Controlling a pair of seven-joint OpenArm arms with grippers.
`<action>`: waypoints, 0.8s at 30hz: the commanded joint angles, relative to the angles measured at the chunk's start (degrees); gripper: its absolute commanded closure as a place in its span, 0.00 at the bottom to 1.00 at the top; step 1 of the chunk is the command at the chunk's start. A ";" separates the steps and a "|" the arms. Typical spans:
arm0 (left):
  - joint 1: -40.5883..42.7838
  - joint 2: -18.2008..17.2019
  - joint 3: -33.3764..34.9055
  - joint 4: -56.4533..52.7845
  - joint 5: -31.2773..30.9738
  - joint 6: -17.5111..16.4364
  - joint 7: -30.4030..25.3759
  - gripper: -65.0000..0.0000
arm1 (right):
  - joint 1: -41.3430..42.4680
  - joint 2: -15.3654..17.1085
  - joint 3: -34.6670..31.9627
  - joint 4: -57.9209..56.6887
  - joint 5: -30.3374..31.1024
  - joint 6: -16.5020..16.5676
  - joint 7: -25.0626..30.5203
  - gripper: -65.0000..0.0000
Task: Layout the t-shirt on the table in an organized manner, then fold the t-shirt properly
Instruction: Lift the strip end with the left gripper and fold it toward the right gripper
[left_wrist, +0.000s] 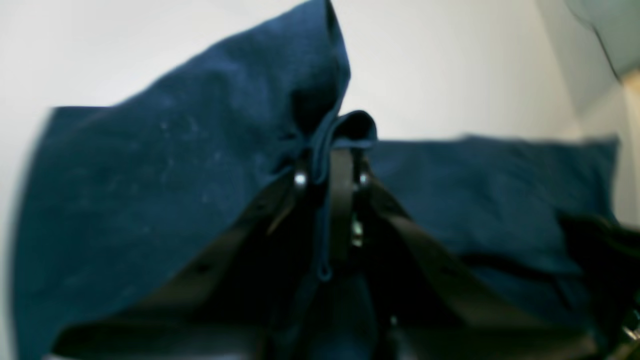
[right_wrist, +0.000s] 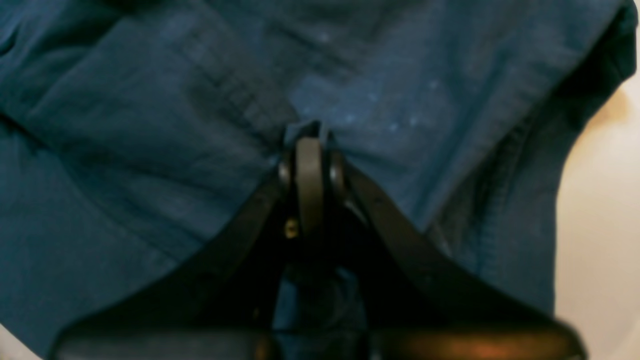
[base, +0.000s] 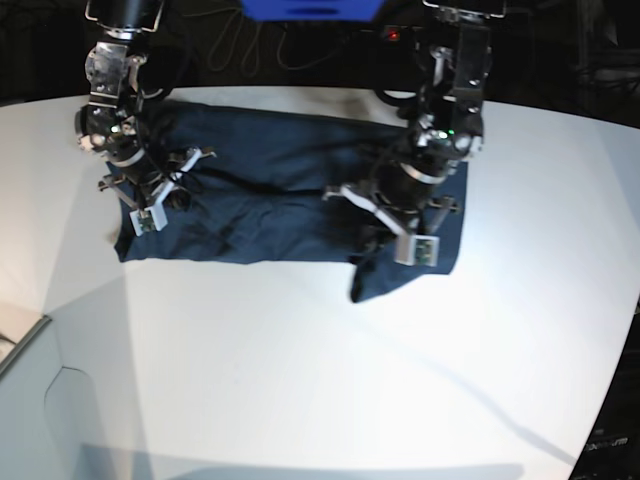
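Note:
The dark navy t-shirt (base: 280, 170) lies rumpled in a wide band across the far part of the white table (base: 320, 380). In the left wrist view my left gripper (left_wrist: 331, 159) is shut on a bunched fold of the t-shirt (left_wrist: 150, 175), and the cloth rises in a peak above the table (left_wrist: 450, 60). Its arm (base: 440, 130) stands over the shirt's right end, where a flap (base: 362, 280) hangs toward the front. My right gripper (right_wrist: 310, 137) is shut on the t-shirt (right_wrist: 125, 150) near a hem, and its arm (base: 120, 130) is at the shirt's left end.
A blue object (base: 310, 8) and cables sit behind the table's far edge. The table's curved edge (base: 30, 340) runs along the lower left. White tabletop stretches across the whole near half in front of the shirt.

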 joint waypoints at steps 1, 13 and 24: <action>-1.37 0.21 1.66 0.12 -0.07 -0.32 -1.23 1.00 | -0.27 -0.16 -0.26 0.08 -0.90 0.09 -2.03 1.00; -4.53 -0.05 12.56 -6.21 0.37 -0.23 -1.23 1.00 | -0.09 -0.08 -0.26 0.08 -0.90 0.09 -2.03 1.00; -4.27 -0.32 15.81 -5.86 -0.07 -0.58 -0.61 1.00 | 0.08 -0.08 -0.26 0.08 -0.90 0.09 -2.03 1.00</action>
